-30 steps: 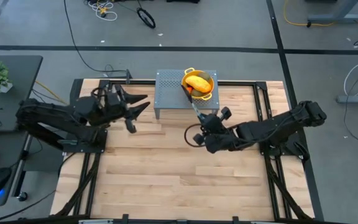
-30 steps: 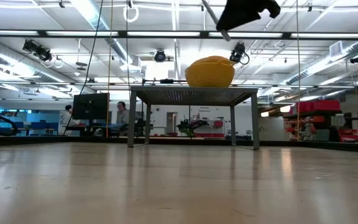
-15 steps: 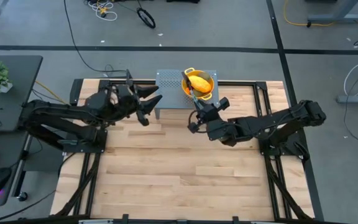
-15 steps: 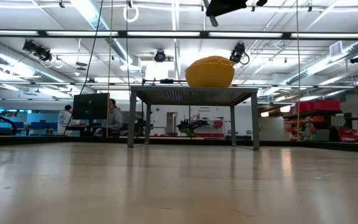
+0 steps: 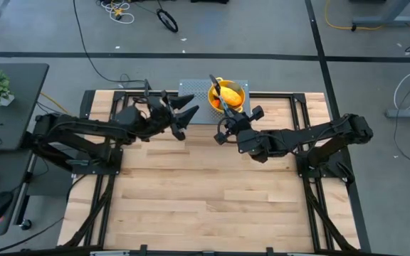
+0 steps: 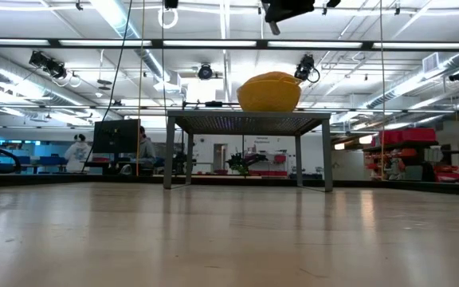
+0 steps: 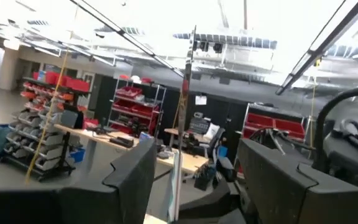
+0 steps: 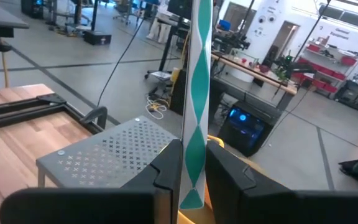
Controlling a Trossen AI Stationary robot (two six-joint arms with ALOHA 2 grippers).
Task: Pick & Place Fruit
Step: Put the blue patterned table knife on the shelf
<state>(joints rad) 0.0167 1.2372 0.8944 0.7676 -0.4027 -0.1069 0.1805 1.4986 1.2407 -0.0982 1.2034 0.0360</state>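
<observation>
A yellow colander (image 5: 241, 104) stands on a grey perforated stand (image 5: 191, 92) at the table's far edge, with a yellow-orange oblong fruit (image 5: 230, 93) lying in it. In the low view only the colander (image 6: 269, 92) shows on the stand (image 6: 248, 119). My right gripper (image 5: 225, 121), just near of the stand, is shut on a slim knife (image 5: 217, 96) whose blade (image 8: 196, 93) reaches over the colander. My left gripper (image 5: 189, 121) hovers open and holds nothing at the stand's near left corner, and its fingers (image 7: 135, 180) point toward the right arm. My right gripper pinches the knife between its two fingers (image 8: 166, 171), which lie on the sides of the handle. The fingers come about level from the near side. The knife is lifted clear and sticks out ahead of the fingers toward the far edge, over the colander.
The stand rises on thin legs (image 6: 168, 155) above the wooden table (image 5: 205, 199). The metal frame rails (image 5: 301, 114) run along the table's edges. Beyond the table, people and a monitor (image 6: 116, 135) show in the room.
My left gripper has moved toward the table's right edge and somewhat toward the far edge, up to the stand's near left corner. My right gripper has carried the knife toward the far edge and turned it, so the blade now reaches farther over the colander.
</observation>
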